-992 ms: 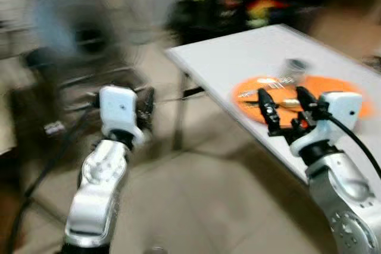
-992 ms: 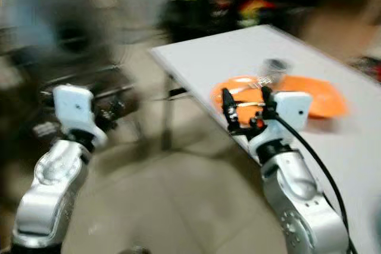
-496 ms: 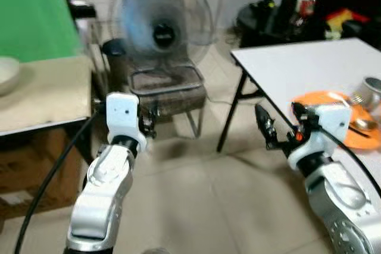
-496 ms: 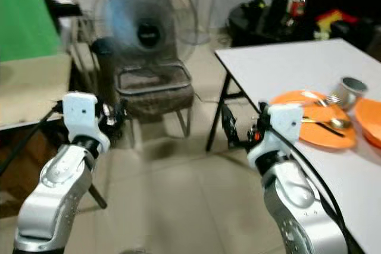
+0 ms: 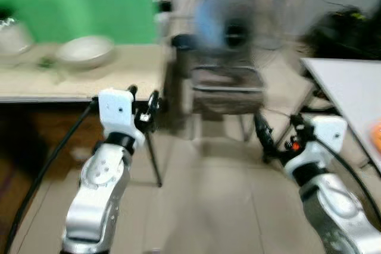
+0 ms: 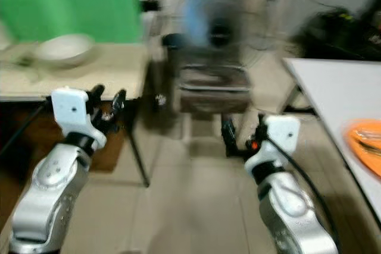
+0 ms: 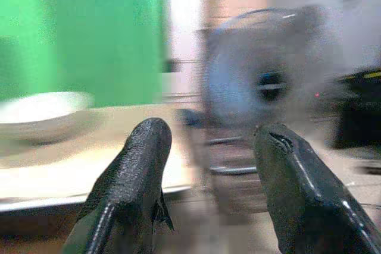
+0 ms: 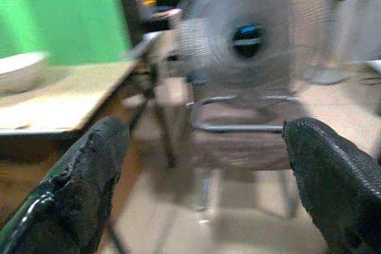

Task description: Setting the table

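The white bowl (image 5: 84, 50) sits on the beige tabletop (image 5: 77, 81) at the far left, in front of a green wall; another pale vessel (image 5: 12, 35) stands further left on the same surface, too blurred to name. At the right edge an orange plate (image 6: 366, 141) with cutlery lies on the white tabletop (image 6: 333, 96), well apart from the bowl. By my reading, the step in hand is fetching: the robot faces the gap between the two tabletops with nothing carried, and the bowl looks like the next item to bring across. The next move calls for closing on the beige tabletop and bringing the left arm over its near edge toward the bowl's rim; the blur means the view is not steady enough to judge reach.

The left pincer (image 5: 141, 103) is raised in front of the body, fingers apart and empty, pointing toward the beige tabletop's near right corner. The right pincer (image 5: 277, 136) is held forward at a similar height, fingers spread wide and empty, aimed at the chair (image 5: 229, 87) and standing fan (image 5: 235, 25) in the middle distance. Bare tiled floor (image 5: 202, 206) lies below both arms
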Motion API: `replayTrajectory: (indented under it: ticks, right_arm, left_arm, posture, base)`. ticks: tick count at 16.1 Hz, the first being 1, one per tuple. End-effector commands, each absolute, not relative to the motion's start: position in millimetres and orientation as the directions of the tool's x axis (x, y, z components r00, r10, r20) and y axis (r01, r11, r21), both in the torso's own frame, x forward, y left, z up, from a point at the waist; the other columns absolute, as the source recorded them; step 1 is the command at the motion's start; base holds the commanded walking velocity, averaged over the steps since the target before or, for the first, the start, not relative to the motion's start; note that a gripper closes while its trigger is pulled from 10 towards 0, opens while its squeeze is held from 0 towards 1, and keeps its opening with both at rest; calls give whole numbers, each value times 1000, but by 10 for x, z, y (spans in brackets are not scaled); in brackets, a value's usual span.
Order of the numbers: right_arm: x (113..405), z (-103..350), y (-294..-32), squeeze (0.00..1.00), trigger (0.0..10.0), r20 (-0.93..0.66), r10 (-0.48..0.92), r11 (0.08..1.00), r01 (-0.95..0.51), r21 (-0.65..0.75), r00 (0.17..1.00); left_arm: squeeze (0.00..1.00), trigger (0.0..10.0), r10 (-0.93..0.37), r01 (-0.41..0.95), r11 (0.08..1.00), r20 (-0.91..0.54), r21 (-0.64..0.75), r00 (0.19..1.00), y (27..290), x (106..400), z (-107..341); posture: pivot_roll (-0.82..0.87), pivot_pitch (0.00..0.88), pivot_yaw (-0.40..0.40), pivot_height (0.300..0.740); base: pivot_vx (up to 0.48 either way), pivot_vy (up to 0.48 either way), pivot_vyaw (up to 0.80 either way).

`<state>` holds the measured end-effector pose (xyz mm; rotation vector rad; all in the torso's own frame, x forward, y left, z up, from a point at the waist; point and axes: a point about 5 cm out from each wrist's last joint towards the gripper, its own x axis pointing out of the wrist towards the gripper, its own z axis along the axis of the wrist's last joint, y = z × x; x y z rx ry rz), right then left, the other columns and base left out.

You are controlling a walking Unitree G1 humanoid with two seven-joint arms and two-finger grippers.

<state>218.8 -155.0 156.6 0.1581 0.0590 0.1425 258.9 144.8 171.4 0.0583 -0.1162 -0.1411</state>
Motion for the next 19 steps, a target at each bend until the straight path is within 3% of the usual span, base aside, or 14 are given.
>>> replayTrajectory:
  ticks: [1, 4, 9, 10, 13, 16, 19]
  right_arm:
    - [2194, 1568, -1608, 1000, 10000, -41, 120, 982, -113, 152, 992]
    - [2171, 1551, -1613, 1000, 10000, -48, 115, 978, -104, 182, 992]
    - [2194, 1475, -1595, 1000, 10000, -81, 91, 975, -72, 211, 993]
    - [2201, 1463, -1594, 0, 10000, -96, 75, 982, -57, 181, 993]
    - [2242, 1446, -1505, 0, 10000, -79, 161, 980, -151, 128, 984]
    - [2229, 1494, -1417, 0, 10000, -50, 265, 943, -248, 221, 963]
    - [2237, 1470, -1359, 0, 10000, -57, 293, 943, -278, 182, 954]
  left_arm:
    - [0, 10000, -128, 121, 991, 119, 65, 985, 1438, 2596, 1711]
    - [0, 10000, -144, 140, 982, 16, 128, 990, 1472, 2573, 1575]
    - [0, 10000, -238, 236, 966, 6, 109, 971, 1430, 2564, 1567]
    - [0, 10000, -235, 232, 967, 12, 108, 972, 1428, 2554, 1583]
    - [0, 10000, -237, 234, 966, 14, 106, 971, 1435, 2554, 1608]
    - [0, 10000, -257, 256, 962, 0, 91, 966, 1437, 2538, 1611]
    - [0, 10000, -272, 272, 959, -9, 80, 962, 1440, 2522, 1615]
  posture:
    - [20, 0, -3, 740]
    - [2, 0, 7, 740]
    - [10, 0, 1, 740]
    - [11, 0, 0, 740]
    - [26, 0, -15, 740]
    - [43, 0, -19, 740]
    - [54, 0, -18, 740]
  base:
    - [0, 0, 800]
    - [0, 0, 800]
    - [0, 0, 410]
    - [277, 0, 0]
    - [290, 0, 0]
    - [300, 0, 0]
    - [304, 0, 800]
